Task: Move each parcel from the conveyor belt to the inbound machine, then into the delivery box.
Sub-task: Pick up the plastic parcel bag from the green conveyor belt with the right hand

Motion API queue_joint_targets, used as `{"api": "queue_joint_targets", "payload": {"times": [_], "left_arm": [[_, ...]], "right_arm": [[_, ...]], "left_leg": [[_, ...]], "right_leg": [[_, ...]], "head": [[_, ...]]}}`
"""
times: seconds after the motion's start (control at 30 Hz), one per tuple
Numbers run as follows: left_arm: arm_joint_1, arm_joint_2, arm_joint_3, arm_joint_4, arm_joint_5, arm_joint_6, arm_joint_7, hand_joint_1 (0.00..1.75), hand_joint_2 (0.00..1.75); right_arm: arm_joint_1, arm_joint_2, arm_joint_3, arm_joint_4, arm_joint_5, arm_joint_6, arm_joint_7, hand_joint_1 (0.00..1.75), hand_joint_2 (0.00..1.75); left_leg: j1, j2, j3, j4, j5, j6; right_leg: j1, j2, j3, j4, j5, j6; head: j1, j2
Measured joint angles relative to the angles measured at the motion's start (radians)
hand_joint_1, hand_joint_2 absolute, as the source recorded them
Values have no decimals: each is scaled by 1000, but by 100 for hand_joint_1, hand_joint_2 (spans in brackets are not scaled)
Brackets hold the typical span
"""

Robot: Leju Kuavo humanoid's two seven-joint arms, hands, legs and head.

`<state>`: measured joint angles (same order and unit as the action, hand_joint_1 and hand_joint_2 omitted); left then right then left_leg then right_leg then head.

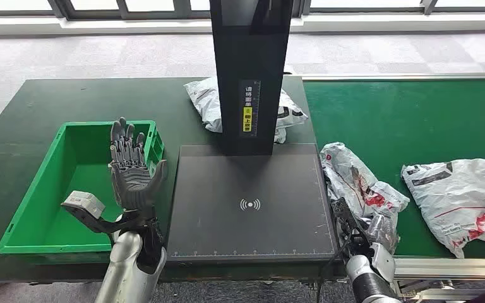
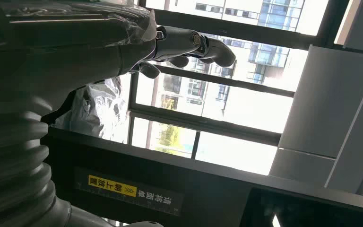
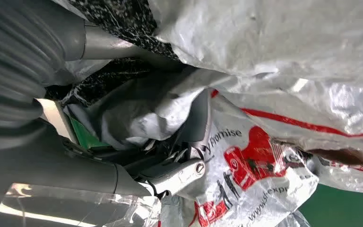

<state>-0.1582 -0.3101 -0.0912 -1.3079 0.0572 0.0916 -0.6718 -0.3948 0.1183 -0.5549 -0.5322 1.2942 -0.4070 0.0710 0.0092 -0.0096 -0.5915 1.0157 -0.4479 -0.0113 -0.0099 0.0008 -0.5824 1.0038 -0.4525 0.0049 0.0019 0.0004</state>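
A green delivery box (image 1: 35, 208) sits at the near left with nothing visible inside, so no parcel is delivered yet. The right hand (image 1: 353, 224) grasps a crumpled parcel (image 1: 360, 180) at the conveyor belt (image 1: 404, 120) edge, right of the inbound machine (image 1: 251, 202). The left hand (image 1: 131, 167) hovers released, fingers spread, over the box. Another parcel (image 1: 461, 196) waits farther right, and a third (image 1: 205, 101) lies behind the machine.

The robot's left hand (image 1: 131, 170) is raised upright to the left of the scanner plate (image 1: 251, 202), palm open, fingers (image 1: 125, 140) spread and pointing up, holding nothing. Its right hand (image 1: 361, 221), to the right of the plate, is pressed into a crumpled parcel (image 1: 360, 183), fingers closed on the plastic.
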Motion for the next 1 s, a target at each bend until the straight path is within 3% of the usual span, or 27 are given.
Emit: {"api": "queue_joint_targets", "payload": {"times": [0.53, 0.67, 0.8, 1.0], "left_arm": [[0, 0, 1, 0, 0, 0, 0, 0, 175], [1, 0, 2, -2, -2, 0, 0, 0, 175], [5, 0, 3, -13, -3, 4, 0, 0, 175], [11, 1, 4, -12, -3, 11, -10, 0, 175]], "right_arm": [[4, -3, 2, 0, -15, -12, -17, 175, 175], [10, -2, 2, -5, -28, -65, -46, 175, 175], [52, 21, 5, -87, -94, -222, -176, 175, 175], [144, 128, -10, -442, -255, -295, -550, 175, 175]], "left_leg": [[0, 0, 0, 0, 0, 0], [0, -1, -1, 0, 0, 0], [0, -2, -3, 0, 0, 0], [0, -2, -5, 0, 0, 0]], "right_leg": [[1, 0, 0, 0, 0, 0], [0, -1, 0, 0, 0, 0], [-1, -2, -2, 0, 0, 0], [0, -1, -5, 0, -1, 0]], "head": [[0, 0], [0, 0], [0, 0], [0, 0]]}}
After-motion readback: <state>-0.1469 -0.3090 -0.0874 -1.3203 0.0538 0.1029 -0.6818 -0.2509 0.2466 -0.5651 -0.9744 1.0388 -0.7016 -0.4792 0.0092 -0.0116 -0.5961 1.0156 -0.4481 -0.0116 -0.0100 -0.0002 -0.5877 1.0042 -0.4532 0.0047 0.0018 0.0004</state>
